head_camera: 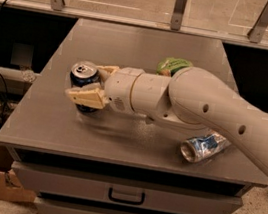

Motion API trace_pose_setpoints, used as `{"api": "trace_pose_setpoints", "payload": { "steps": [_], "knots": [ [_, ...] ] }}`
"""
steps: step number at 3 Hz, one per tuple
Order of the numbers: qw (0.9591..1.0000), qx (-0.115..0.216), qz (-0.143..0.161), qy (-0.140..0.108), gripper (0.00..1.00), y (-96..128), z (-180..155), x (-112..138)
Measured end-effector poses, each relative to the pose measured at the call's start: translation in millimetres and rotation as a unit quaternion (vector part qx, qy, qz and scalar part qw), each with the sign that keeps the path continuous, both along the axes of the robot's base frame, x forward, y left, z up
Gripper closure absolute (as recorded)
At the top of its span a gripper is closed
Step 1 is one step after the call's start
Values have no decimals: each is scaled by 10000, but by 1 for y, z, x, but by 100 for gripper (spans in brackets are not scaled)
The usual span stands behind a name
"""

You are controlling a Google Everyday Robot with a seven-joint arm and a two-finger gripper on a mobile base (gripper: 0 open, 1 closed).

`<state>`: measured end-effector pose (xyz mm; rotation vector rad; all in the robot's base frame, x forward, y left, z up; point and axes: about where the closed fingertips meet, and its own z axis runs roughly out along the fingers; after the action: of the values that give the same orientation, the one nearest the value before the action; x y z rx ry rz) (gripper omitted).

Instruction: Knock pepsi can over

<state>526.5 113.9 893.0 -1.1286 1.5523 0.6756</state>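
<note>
While upright — pepsi can (pixel 84 72) within pincer (pixel 94 82)

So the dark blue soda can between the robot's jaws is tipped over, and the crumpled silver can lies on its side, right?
Not quite: the dark blue soda can stands upright in the camera view. The gripper is at it, jaws open either side. The crumpled silver can does lie on its side.
</note>
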Motion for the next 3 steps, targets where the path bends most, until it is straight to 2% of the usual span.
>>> {"api": "trace_pose_setpoints", "payload": {
  "steps": [1,2,3],
  "knots": [
    [9999,16,85,-58,64,1,3,6],
    [9991,-18,332,-277,88,-2,15,22],
    [9877,-603,1087,-951,100,2,36,60]
  ]
}}
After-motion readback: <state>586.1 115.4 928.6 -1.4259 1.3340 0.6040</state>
